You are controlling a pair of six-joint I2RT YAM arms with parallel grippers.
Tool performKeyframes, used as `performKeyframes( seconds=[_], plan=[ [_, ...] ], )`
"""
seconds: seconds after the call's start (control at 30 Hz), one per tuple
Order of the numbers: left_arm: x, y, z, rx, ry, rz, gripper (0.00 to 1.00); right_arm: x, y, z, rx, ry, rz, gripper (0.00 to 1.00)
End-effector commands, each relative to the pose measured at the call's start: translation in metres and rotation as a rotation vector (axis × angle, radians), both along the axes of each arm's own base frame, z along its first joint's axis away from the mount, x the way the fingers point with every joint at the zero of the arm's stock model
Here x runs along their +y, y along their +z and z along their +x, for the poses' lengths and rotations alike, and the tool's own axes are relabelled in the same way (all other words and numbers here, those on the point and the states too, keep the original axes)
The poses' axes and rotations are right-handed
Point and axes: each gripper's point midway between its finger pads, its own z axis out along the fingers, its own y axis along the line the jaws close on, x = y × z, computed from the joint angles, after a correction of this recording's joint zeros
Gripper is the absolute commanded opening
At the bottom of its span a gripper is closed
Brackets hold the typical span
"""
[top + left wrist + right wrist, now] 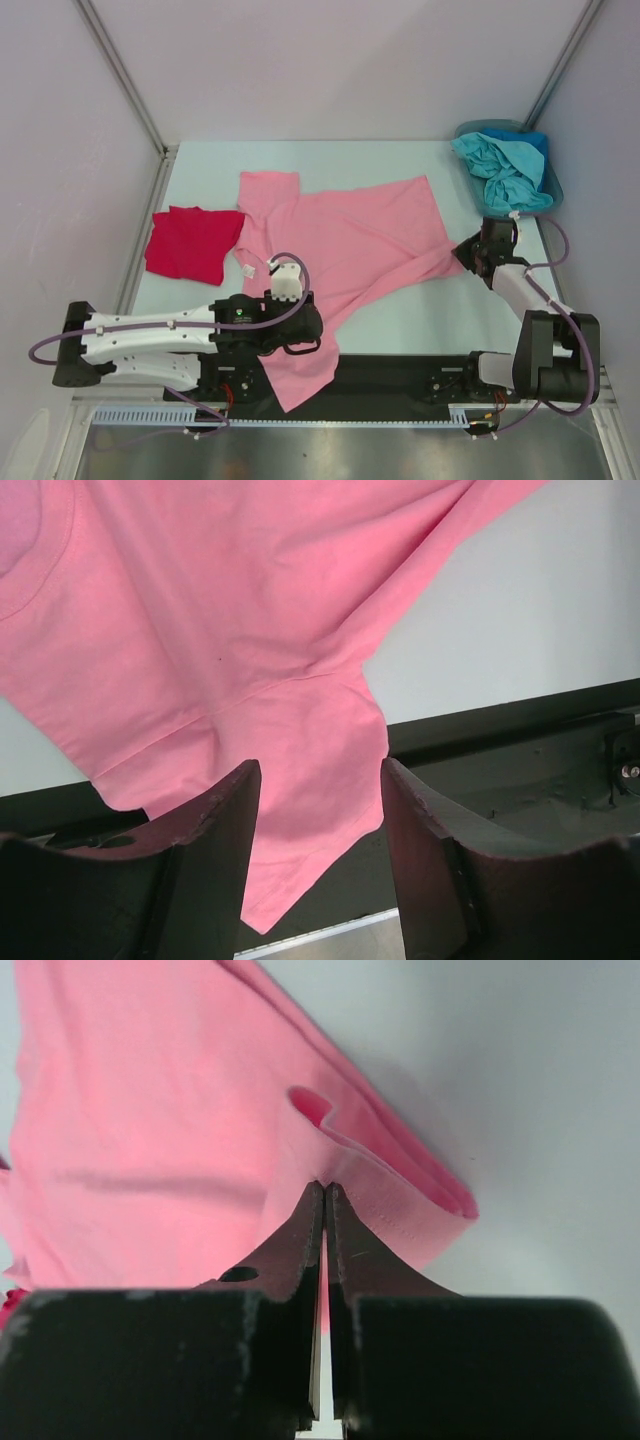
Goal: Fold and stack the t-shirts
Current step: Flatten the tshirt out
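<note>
Right wrist showed the right gripper [325, 1188] clenched on the pink shirt's [150, 1110] hem by the bench's [430, 315] right edge; the left gripper [320, 768] gaped over cloth overhanging the near edge. Pulling might slip that thin pinch.

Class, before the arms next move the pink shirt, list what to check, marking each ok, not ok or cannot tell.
1. Right hand shut on the edge of the light pink cloth t-shirt: ok.
2. Left hand open over the shirt's hanging corner, not gripping: ok.
3. Pink shirt flat on the pale table: not ok, rumpled and overhanging the near edge.
4. Folded bright red t-shirt clear of it: cannot tell.
5. Teal and blue shirts inside the blue plastic bin: ok.
</note>
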Motion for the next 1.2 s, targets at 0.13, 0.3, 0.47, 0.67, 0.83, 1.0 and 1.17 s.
performKeyframes(
  seconds=[0.13, 0.3, 0.47, 0.67, 0.83, 1.0, 1.17],
  plan=[
    [-0.016, 0.016, 0.005, -0.026, -0.029, -0.042, 0.57, 0.004, 0.033, 0.004, -0.042, 0.008, -0.015, 0.00],
    [-0.026, 0.010, 0.005, -0.030, -0.061, -0.045, 0.57, 0.007, 0.054, -0.022, -0.057, 0.033, -0.046, 0.00],
    [-0.039, 0.009, 0.006, -0.039, -0.083, -0.060, 0.57, 0.013, 0.080, -0.051, -0.081, 0.074, -0.059, 0.00],
    [-0.048, 0.008, 0.007, -0.044, -0.104, -0.067, 0.57, 0.024, 0.074, -0.093, -0.065, 0.109, -0.046, 0.00],
    [-0.048, 0.009, 0.008, -0.046, -0.109, -0.068, 0.57, 0.018, 0.067, -0.107, -0.041, 0.066, -0.058, 0.00],
    [-0.045, 0.013, 0.007, -0.046, -0.106, -0.085, 0.56, -0.001, 0.059, -0.114, 0.022, -0.086, -0.076, 0.00],
    [-0.038, 0.015, 0.006, -0.044, -0.099, -0.089, 0.56, -0.015, 0.050, -0.118, 0.007, -0.199, -0.078, 0.03]
  ],
)
